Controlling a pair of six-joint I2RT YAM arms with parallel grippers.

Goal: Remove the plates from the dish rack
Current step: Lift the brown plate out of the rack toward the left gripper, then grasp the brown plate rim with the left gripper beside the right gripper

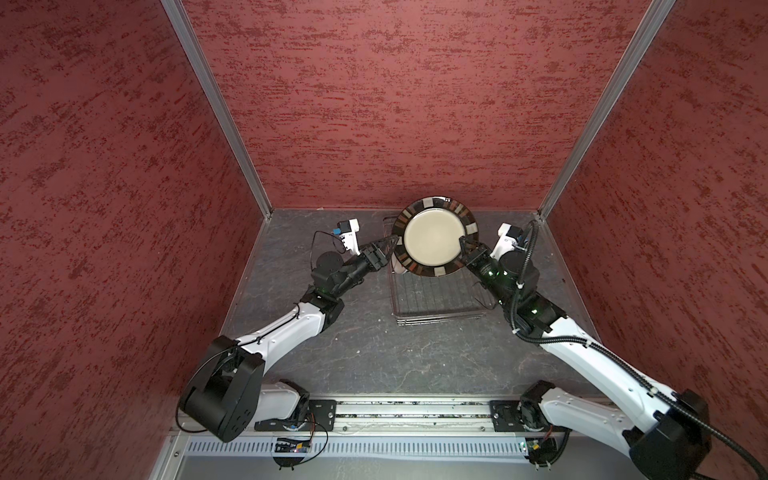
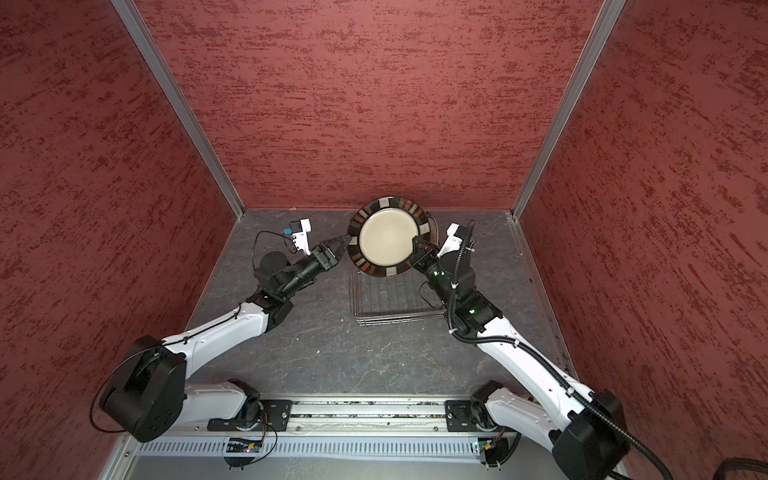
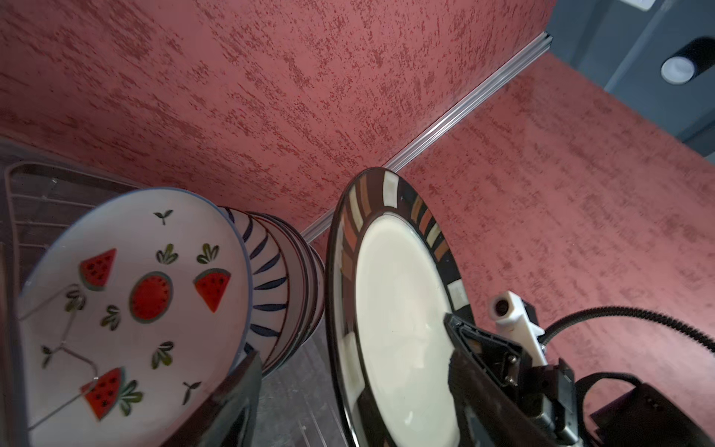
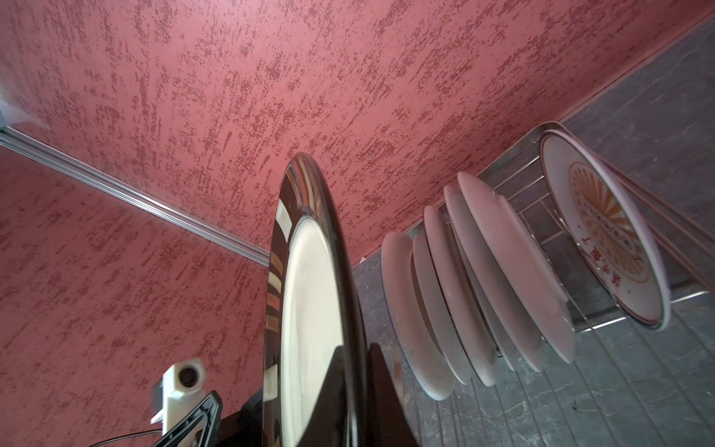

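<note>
In both top views a dark-rimmed plate [image 1: 432, 239] [image 2: 388, 243] with a cream centre hangs upright above the dish rack [image 1: 436, 307] [image 2: 395, 309]. My right gripper [image 1: 463, 245] [image 4: 354, 348] is shut on its right rim. My left gripper [image 1: 394, 240] [image 3: 356, 371] straddles the opposite rim, open, with a gap on the plate's back side. Standing in the rack [image 3: 23, 185] are a watermelon plate [image 3: 135, 302], a blue-striped plate [image 3: 271, 278], several white plate backs [image 4: 464, 290] and an orange sunburst plate [image 4: 607, 232]. The held plate hides most of these in the top views.
Red textured walls close in the back and both sides, meeting at aluminium corner posts [image 1: 216, 108]. The rack stands right of centre on the grey marbled tabletop [image 1: 353, 345]. The arms' base rail [image 1: 415, 411] runs along the front edge.
</note>
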